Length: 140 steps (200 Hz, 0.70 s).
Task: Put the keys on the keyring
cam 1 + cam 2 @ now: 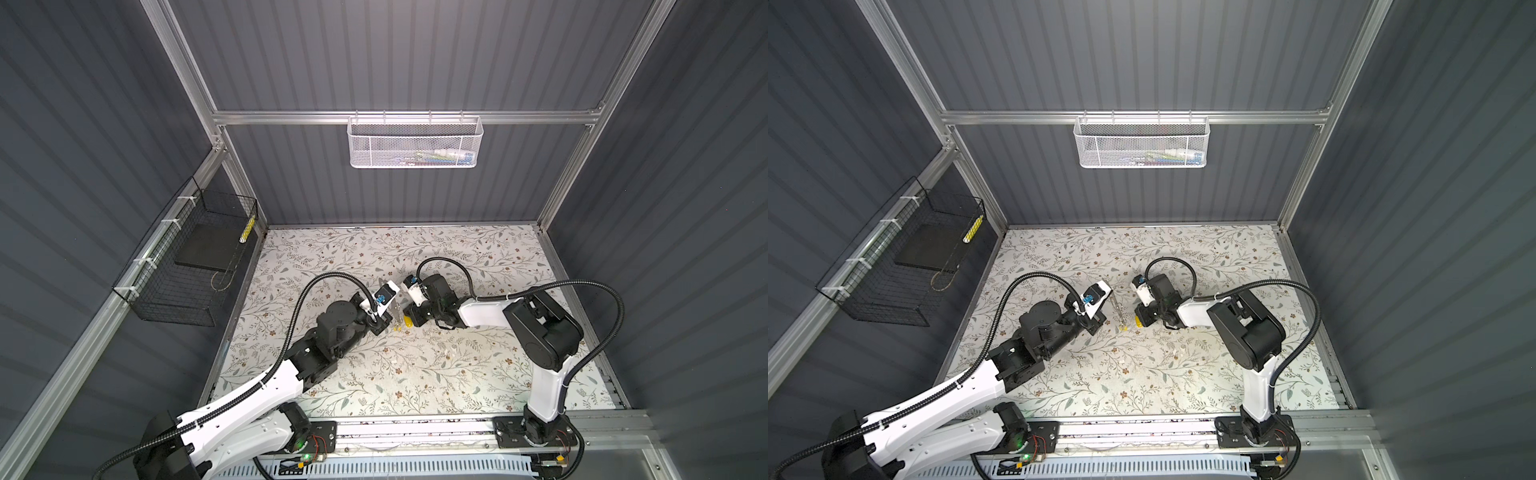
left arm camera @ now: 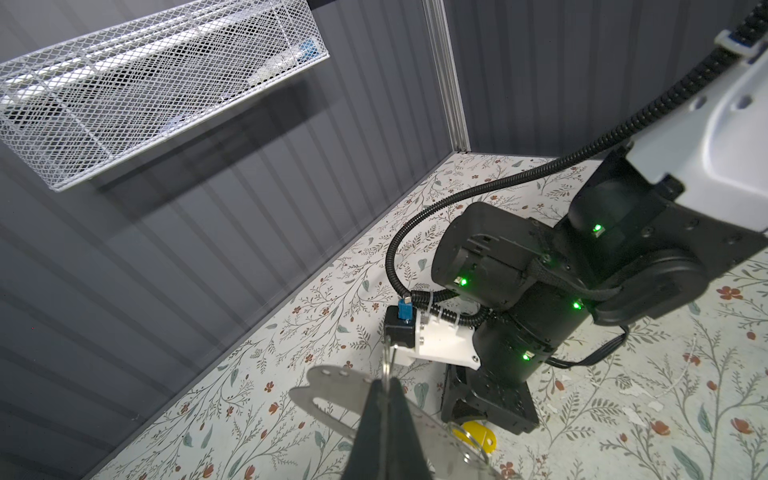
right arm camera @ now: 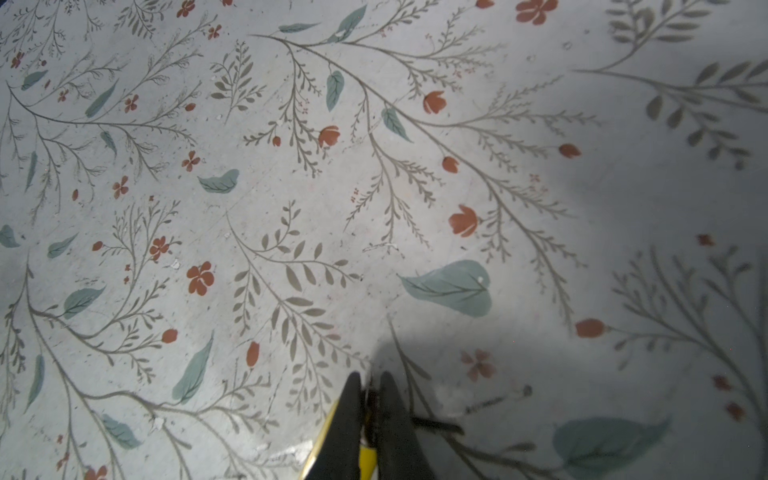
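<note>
The keyring (image 2: 332, 380), a flat grey slotted loop, stands on edge above the floral table (image 1: 415, 374) with my left gripper (image 2: 387, 384) shut on it. It shows in both top views (image 1: 399, 311) (image 1: 1120, 311), between the two grippers. In the right wrist view my right gripper (image 3: 370, 380) is low over the table, its fingers closed on a yellow key (image 3: 368, 457). That key (image 1: 409, 321) (image 2: 478, 434) sits just right of the keyring. A second small yellow piece (image 1: 398, 328) (image 1: 1122, 328) lies below the keyring.
A white mesh basket (image 1: 413, 143) hangs on the back wall. A black wire basket (image 1: 195, 266) is fixed to the left wall. Both arms meet mid-table, wrists close together, with black cable loops (image 1: 444, 264) arching above them.
</note>
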Available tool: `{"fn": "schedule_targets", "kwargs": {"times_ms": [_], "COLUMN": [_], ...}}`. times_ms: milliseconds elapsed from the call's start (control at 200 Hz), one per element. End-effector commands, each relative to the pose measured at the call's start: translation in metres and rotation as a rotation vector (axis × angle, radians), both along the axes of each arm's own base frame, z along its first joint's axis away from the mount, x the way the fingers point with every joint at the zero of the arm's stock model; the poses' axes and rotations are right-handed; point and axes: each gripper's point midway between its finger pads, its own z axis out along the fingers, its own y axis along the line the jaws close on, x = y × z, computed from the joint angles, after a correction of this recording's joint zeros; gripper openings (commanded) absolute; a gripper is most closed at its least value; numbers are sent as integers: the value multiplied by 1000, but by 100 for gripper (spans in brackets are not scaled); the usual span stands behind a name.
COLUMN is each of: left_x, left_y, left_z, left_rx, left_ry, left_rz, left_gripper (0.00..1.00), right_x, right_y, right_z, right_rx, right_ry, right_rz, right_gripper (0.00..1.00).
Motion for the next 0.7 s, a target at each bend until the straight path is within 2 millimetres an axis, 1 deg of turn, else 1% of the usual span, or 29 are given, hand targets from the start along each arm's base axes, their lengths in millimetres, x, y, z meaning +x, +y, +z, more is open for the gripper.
{"fn": "schedule_targets", "kwargs": {"times_ms": [0, 235, 305, 440, 560, 695], "left_x": [2, 3, 3, 3, 2, 1], "left_y": [1, 1, 1, 1, 2, 2], "left_z": [25, 24, 24, 23, 24, 24], "left_rx": [-32, -30, -30, -30, -30, -37], "left_ry": [-47, -47, -45, -43, -42, -41], "left_rz": [3, 4, 4, 5, 6, 2], "left_gripper": [0, 0, 0, 0, 0, 0], "right_x": [0, 0, 0, 0, 1, 3], "right_y": [1, 0, -1, -2, -8, -15], "right_z": [-4, 1, 2, 10, 27, 58], "right_rx": [-24, -20, -19, -9, 0, 44], "right_ry": [4, -6, -11, -27, -66, -112], "right_rz": [3, 1, 3, -2, -12, -14], "right_gripper": [10, 4, 0, 0, 0, 0]}}
